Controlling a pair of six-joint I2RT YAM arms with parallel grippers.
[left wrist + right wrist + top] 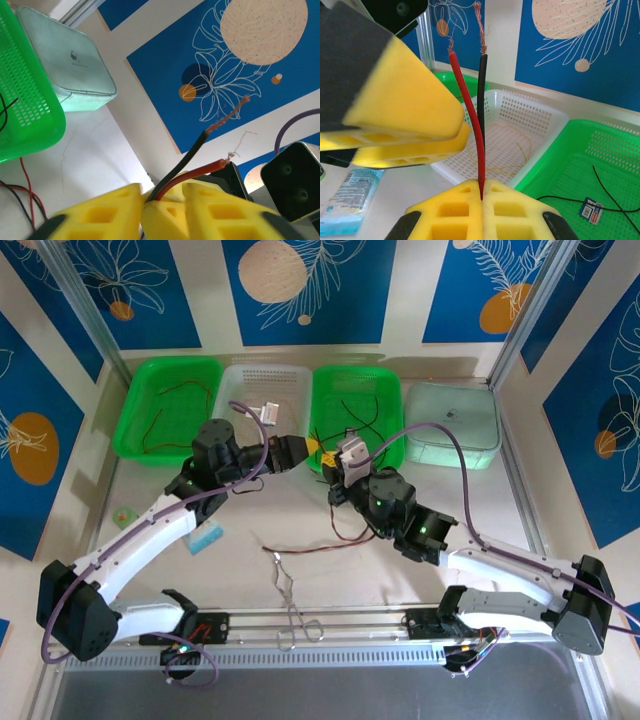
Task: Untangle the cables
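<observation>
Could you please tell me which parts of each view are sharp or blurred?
Right wrist: the red and black thin wires are crisp, while the left gripper's yellow foam fingers look soft. Left wrist: the frayed copper ends are sharp. Top external: even light, faint shadows.

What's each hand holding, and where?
Left hand is part open and holds nothing; right hand pinches the red and black wires near their stripped ends.

Pale table (240, 510), row of baskets (262, 368), forceps (290, 605), blue packet (205, 537), cables (310, 548)
</observation>
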